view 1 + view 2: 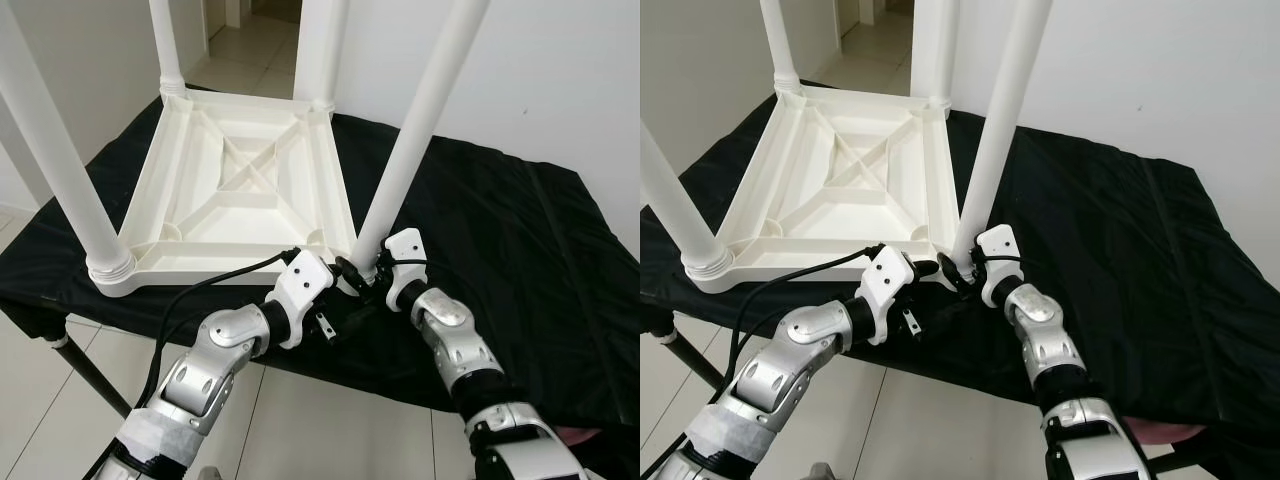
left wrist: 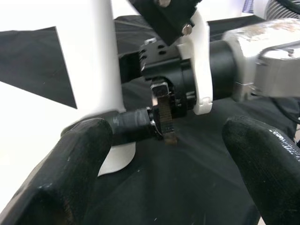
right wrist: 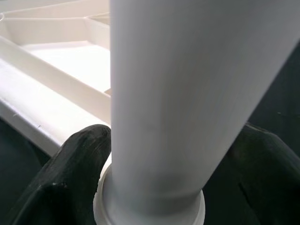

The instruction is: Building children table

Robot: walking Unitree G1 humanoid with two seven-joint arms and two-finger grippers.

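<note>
We see a white plastic table (image 1: 240, 190) lying upside down on a black cloth (image 1: 500, 240) spread over a low stand, with four white legs pointing up from its corners. A white wall (image 1: 560, 80) rises behind the cloth, and pale floor tiles (image 1: 60, 390) show below the near edge. One dark leg of the stand (image 1: 90, 375) slants down to the tiles at the robot's left.

The near right leg (image 1: 410, 150) of the table is the one being handled. The right gripper (image 1: 366, 272) straddles the foot of this leg where it meets the table's corner — in the right wrist view a black finger (image 3: 77, 173) stands on either side of the white tube just above its collar, but the fingers are not closed on the leg. The left gripper (image 1: 338, 300) sits just beside it, close to the same corner, with a black cable (image 1: 200, 290) running back along its arm.

The left wrist view adds what the head views hide: the left fingers (image 2: 75, 173) are spread wide apart with nothing between them, and beyond them we see the right gripper's black and white wrist housing against the leg — with the cloth below.
</note>
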